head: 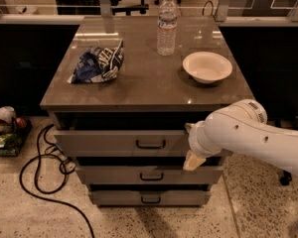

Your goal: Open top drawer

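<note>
The top drawer (109, 142) is the widest grey-beige panel under the brown cabinet top, with a small black loop handle (150, 144). It stands a little way out, with a dark gap above its front. My white arm (248, 133) comes in from the right. The gripper (192, 155) is at the arm's end, in front of the right part of the top drawer and to the right of the handle. The arm hides most of it. The two lower drawers (139, 175) sit below and look narrower.
On the cabinet top (149, 86) lie a crumpled blue chip bag (97, 63), a water bottle (167, 26) and a white bowl (207, 67). A black cable (37, 175) loops on the floor at left, by a tray of objects (2, 130).
</note>
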Controlling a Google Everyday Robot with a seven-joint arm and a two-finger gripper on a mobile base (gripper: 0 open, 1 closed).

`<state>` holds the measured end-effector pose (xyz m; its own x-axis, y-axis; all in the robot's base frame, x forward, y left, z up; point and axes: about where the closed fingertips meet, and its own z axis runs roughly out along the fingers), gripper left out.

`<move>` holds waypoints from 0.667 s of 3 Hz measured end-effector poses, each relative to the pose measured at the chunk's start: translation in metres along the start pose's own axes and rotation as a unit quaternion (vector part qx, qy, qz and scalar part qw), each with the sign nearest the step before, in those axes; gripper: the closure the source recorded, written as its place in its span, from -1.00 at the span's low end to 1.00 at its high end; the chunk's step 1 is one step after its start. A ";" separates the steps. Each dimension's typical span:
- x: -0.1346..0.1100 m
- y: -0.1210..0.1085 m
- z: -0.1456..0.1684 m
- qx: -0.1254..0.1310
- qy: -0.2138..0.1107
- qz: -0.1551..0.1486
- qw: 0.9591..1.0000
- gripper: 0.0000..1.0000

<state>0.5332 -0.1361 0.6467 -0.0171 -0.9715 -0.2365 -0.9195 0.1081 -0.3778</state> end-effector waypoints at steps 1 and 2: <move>0.000 0.000 -0.001 0.000 0.001 -0.001 1.000 -0.08; -0.001 0.000 -0.002 0.000 0.001 -0.002 1.000 0.37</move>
<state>0.5321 -0.1359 0.6487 -0.0147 -0.9724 -0.2327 -0.9193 0.1047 -0.3795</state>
